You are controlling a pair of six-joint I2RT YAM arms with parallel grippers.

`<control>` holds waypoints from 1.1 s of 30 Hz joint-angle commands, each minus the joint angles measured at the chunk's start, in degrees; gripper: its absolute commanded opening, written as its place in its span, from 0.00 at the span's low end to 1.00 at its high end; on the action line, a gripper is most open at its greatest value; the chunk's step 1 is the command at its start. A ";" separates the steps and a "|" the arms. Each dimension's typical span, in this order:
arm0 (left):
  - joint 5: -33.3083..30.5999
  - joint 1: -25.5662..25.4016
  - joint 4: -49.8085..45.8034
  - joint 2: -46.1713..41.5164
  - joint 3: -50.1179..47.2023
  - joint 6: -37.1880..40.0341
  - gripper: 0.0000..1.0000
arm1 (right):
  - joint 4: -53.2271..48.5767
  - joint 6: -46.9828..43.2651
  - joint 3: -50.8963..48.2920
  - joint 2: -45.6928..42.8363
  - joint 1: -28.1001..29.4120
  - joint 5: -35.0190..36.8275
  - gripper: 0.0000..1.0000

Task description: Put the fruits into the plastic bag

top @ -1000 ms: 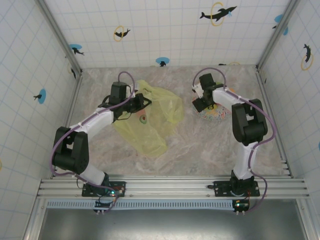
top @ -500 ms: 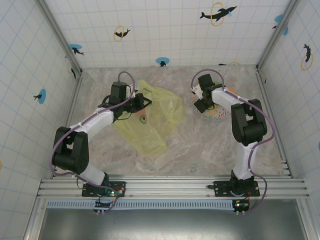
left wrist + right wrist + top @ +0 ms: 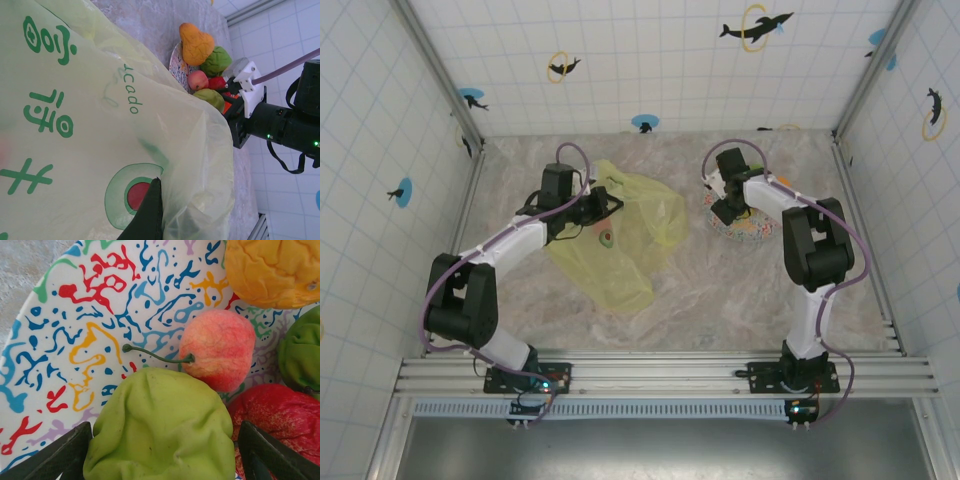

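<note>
My right pincer [image 3: 162, 452] has slid over the plate [image 3: 75, 340] and is narrowing, still released, around the green fruit [image 3: 160, 420]. My left pincer [image 3: 603, 205] stays clenched on the plastic bag [image 3: 635, 240], at 9 o'clock from the plate. I judge 1 pick is imminent.

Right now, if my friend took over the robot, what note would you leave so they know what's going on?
Left gripper: shut, pinching the edge of the thin yellow-green printed plastic bag, which lies on the left of the table.
Right gripper: open, jaws on either side of the wrinkly light-green toy fruit on the round squiggle-patterned plate.
Also on the plate: pink peach-like fruit, red fruit, orange fruit, dark-green fruit.
Done: no fruit seen in the bag.
Left: grip the light-green fruit, carry it to the bag, then move the rest.
</note>
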 commanded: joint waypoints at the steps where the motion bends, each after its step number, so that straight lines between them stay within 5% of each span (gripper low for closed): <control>1: 1.05 0.51 0.97 -1.51 -0.46 -0.80 0.00 | -0.69 -0.82 -0.29 1.60 0.06 1.12 0.76; 12: 1.08 0.43 0.97 -1.47 -0.46 -0.74 0.00 | -1.37 -0.99 -0.39 1.90 0.05 1.15 0.76; 21: 1.09 0.52 0.99 -1.55 -0.46 -0.83 0.00 | -1.30 -0.60 -0.36 1.15 -0.08 0.53 0.64; 33: 1.49 0.48 1.22 -1.67 -0.46 -1.28 0.00 | 6.95 8.25 -10.33 -13.40 -0.25 -10.20 0.57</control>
